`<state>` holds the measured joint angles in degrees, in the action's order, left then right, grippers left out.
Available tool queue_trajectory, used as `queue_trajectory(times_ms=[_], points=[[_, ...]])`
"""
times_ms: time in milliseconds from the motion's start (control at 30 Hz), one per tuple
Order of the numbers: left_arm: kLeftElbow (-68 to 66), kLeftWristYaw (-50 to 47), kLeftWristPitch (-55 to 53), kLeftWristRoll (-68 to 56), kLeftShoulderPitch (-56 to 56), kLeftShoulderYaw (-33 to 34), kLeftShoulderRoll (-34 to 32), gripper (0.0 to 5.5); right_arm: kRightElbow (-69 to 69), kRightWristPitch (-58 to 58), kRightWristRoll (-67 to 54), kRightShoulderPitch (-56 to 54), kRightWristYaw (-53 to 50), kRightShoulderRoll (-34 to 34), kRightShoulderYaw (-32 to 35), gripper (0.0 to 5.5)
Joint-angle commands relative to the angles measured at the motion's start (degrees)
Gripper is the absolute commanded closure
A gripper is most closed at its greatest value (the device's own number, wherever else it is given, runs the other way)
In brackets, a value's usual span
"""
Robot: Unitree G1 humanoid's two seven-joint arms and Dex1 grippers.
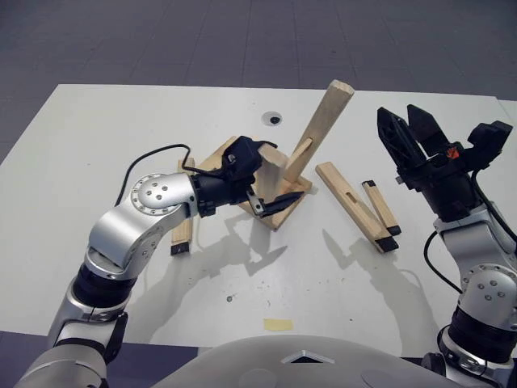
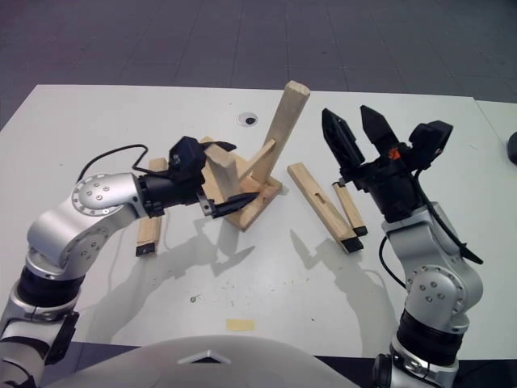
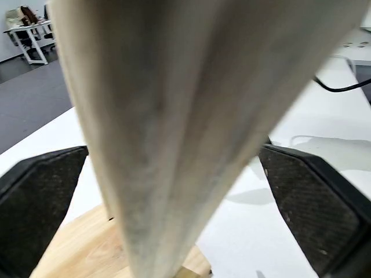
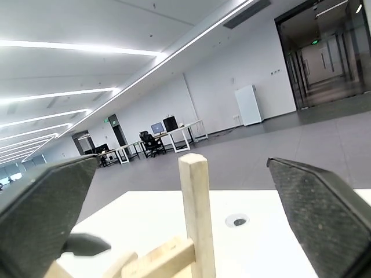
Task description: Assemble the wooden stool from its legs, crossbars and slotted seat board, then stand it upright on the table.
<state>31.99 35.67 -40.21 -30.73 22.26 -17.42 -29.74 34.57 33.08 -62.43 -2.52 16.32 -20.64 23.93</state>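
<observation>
Left eye view: the white desk carries the slotted seat board, lying flat near its middle. A tall leg stands slanted in one slot. The left tool sits high over the board, pads wide either side of a short post and seemingly not pressing it. The right tool hangs raised and spread wide, empty, facing the tall leg. A loose leg and a crossbar lie beside the board; another piece lies under the left arm. Leg fitting looks half done. Next, likely straighten the slanted leg while the left tool steadies the post.
</observation>
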Motion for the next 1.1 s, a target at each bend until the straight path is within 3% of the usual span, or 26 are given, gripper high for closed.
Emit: queue_trajectory(times_ms=[33,233,400,567,767,833,1100], points=[[-1.0,1.95,1.0,1.48,4.12,-4.26,3.83,0.12,1.64,-0.98,-2.07,-2.24,-1.3,-0.25,-0.97,0.1],[-6.25,1.18,2.44,4.31,10.28,-7.05,11.61,0.12,6.04,-1.08,-9.83,-1.49,-0.04,-1.29,-2.81,0.1],[-7.33,1.07,2.87,5.41,10.77,-5.9,13.1,0.12,9.29,0.99,-11.78,-0.08,3.29,-5.02,-7.11,0.1],[-9.22,1.9,3.5,6.88,10.16,0.73,7.72,0.12,9.89,0.36,-3.37,-1.03,2.83,-6.47,-12.27,0.1],[-12.72,10.6,7.02,8.46,6.11,11.81,-8.71,0.12,12.46,-1.06,-1.62,-0.33,-0.74,-4.15,-15.8,0.1],[-13.07,12.49,7.37,7.89,4.92,14.37,-11.4,0.12,12.9,-1.58,-1.24,0.03,-1.84,-3.02,-17.07,0.1],[-12.74,6.91,5.83,8.4,3.28,13.45,-5.29,0.12,8.71,-3.91,4.55,0.32,-1.8,-0.99,-19.37,0.1]])
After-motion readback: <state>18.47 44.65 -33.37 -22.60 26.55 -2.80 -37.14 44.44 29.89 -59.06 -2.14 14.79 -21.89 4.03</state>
